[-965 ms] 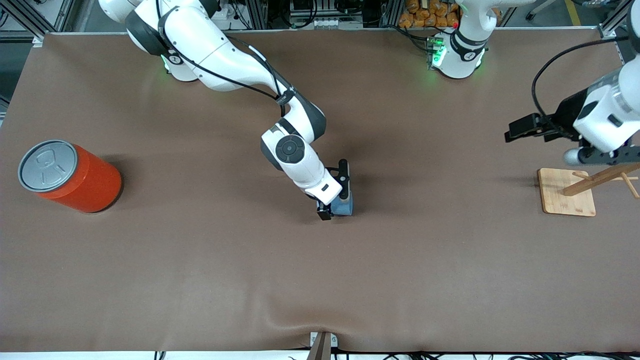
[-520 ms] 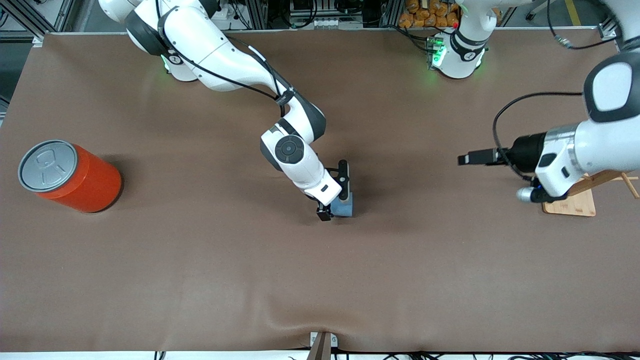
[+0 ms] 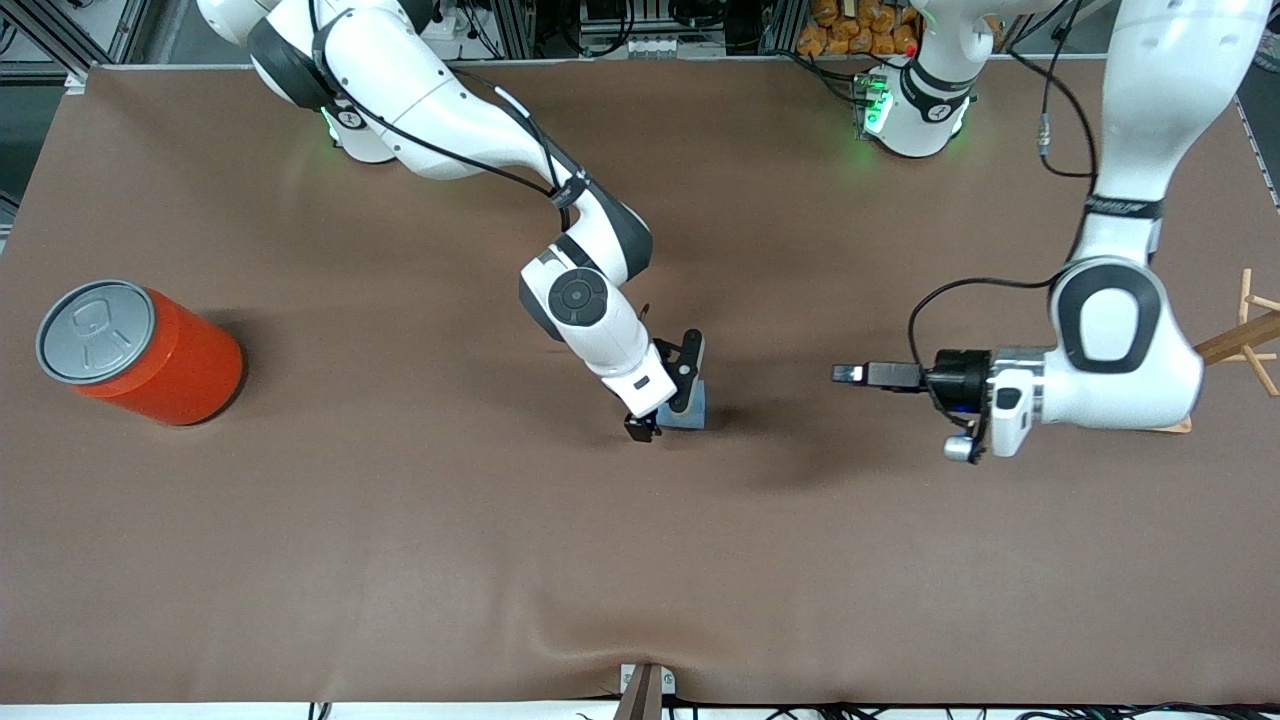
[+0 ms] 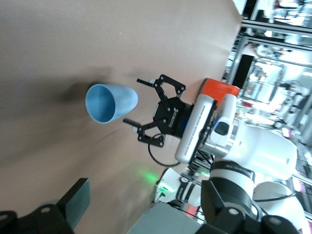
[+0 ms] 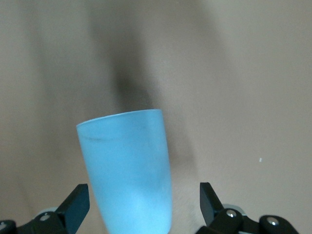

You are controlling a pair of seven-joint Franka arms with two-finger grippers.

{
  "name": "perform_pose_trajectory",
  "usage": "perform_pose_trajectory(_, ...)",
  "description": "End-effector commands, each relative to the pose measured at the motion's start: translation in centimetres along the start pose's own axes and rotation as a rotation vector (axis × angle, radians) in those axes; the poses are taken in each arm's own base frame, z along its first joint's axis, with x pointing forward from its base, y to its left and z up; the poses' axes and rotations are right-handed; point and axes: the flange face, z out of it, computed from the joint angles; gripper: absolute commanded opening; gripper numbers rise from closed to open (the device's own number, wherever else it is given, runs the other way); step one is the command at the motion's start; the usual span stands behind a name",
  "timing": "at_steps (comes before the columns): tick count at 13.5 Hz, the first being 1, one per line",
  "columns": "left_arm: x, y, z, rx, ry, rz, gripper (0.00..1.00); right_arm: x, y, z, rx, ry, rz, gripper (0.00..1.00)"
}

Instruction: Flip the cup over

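Big orange cylindrical can (image 3: 160, 358) with grey lid sits at right arm's end of brown counter (image 3: 400, 540). Mid-counter, small light-blue tapered plastic cup (image 3: 692, 410) lies on its side, mouth facing left arm. Right tool (image 3: 668, 385) hovers above cup, jaws wide, not squeezing it. Left tool (image 3: 850, 374) high over bare counter, well apart from cup, spread wide, holding nothing. Wooden rack (image 3: 1240, 340) at left arm's end.

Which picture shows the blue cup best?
The left wrist view: the whole cup shows there, lying on its side with its open mouth in sight. The right wrist view shows most of its side beyond the open right gripper fingers. In the front view the right gripper mostly hides it.
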Motion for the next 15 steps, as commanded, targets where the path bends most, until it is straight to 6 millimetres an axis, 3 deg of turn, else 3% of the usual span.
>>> perform_pose_trajectory(1, 0.5, -0.4, 2.9, -0.029, 0.0, 0.016, 1.0, 0.6, -0.1, -3.0, 0.03, -0.007, 0.143, 1.0)
perform_pose_trajectory(4, 0.9, -2.3, 6.1, -0.061, -0.009, 0.033, 0.99, 0.0, 1.1, -5.6, 0.118, 0.0, 0.342, 1.0)
perform_pose_trajectory(7, 1.4, -5.0, 8.8, -0.038, 0.049, 0.12, 0.95, -2.9, 4.5, -8.9, 0.156, -0.066, 0.472, 1.0)
perform_pose_trajectory(10, 2.1, -7.2, 11.4, -0.044, 0.091, 0.174, 0.82, -6.9, 9.3, -12.0, 0.156, -0.082, 0.562, 1.0)
perform_pose_trajectory(12, 2.0, -7.2, 13.2, -0.045, 0.118, 0.166, 0.75, -10.2, 12.6, -14.1, 0.153, -0.092, 0.634, 1.0)
perform_pose_trajectory(15, 2.0, -7.4, 15.4, -0.023, 0.154, 0.146, 0.72, -15.3, 16.0, -18.0, 0.178, -0.146, 0.707, 1.0)
